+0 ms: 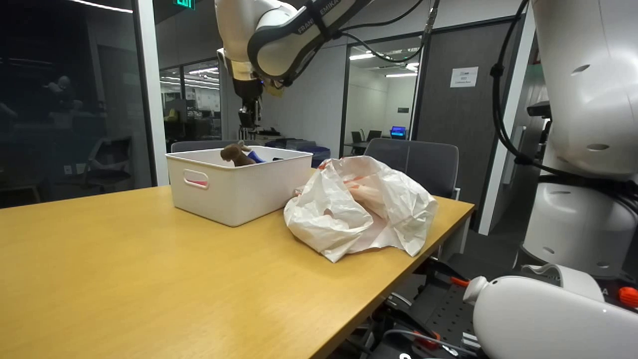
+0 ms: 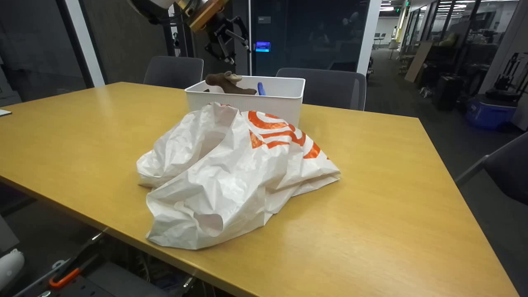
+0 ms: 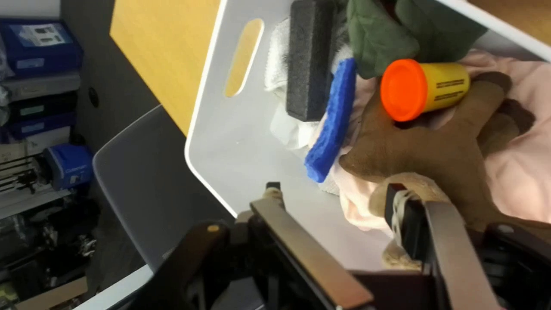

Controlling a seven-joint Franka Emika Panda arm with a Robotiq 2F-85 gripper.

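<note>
While the fingers (image 3: pixel 311 254) hang apart above the white bin (image 1: pixel 259 192), holding nothing, the brown toy (image 3: pixel 430 150) already lies loose inside it beside a yellow tub (image 3: pixel 434 88), so nothing seems left to let go of, and the crumpled bag (image 2: pixel 231 181) sits on the worktop (image 1: pixel 149 279).

Gry chairs (image 2: pixel 334 88) by tbl (image 2: pixel 392 185), wht paper sign (image 1: pixel 464 77) on dk door (image 1: pixel 458 129), grn exit sign (image 1: pixel 184 4) up high.
</note>
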